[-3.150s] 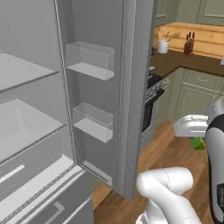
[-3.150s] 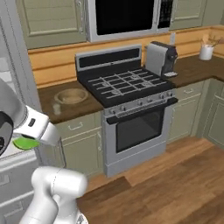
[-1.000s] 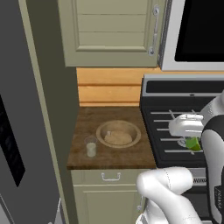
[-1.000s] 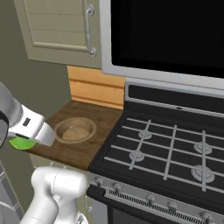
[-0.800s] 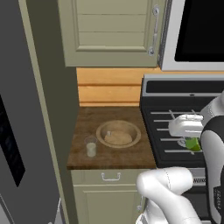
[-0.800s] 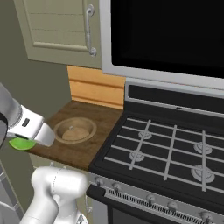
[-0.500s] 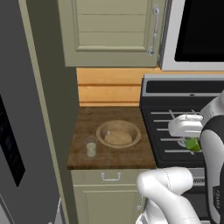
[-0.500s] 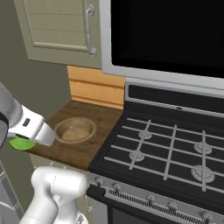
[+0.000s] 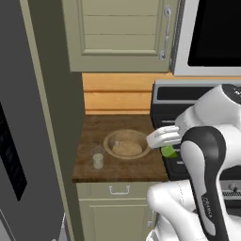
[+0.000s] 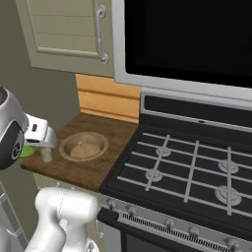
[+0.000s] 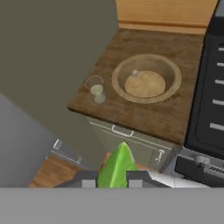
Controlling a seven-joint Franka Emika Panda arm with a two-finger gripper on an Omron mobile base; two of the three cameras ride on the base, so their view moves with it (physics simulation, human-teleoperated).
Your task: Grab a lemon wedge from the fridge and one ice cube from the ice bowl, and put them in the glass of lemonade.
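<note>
My gripper (image 11: 112,178) is shut on the lemon wedge (image 11: 116,167), a bright green piece standing up between the fingers. In the left base view the gripper (image 9: 168,150) holds the wedge (image 9: 169,151) above the counter's right end, just right of the ice bowl (image 9: 126,145). That tan bowl (image 11: 146,78) has a pale mound inside. The glass of lemonade (image 9: 98,157) stands left of the bowl, near the counter's front edge, and it is also in the hand view (image 11: 95,89). At the far left rises the grey fridge (image 9: 28,117), door open.
The wooden counter (image 9: 141,170) is narrow, between the fridge and a black gas stove (image 10: 187,167). A cabinet (image 9: 122,33) and a microwave (image 10: 187,39) hang overhead. A drawer with a handle (image 9: 119,190) sits under the counter.
The base has driven from the open fridge to the counter. In the last second the arm swung left, carrying the wedge from over the stove to beside the bowl.
</note>
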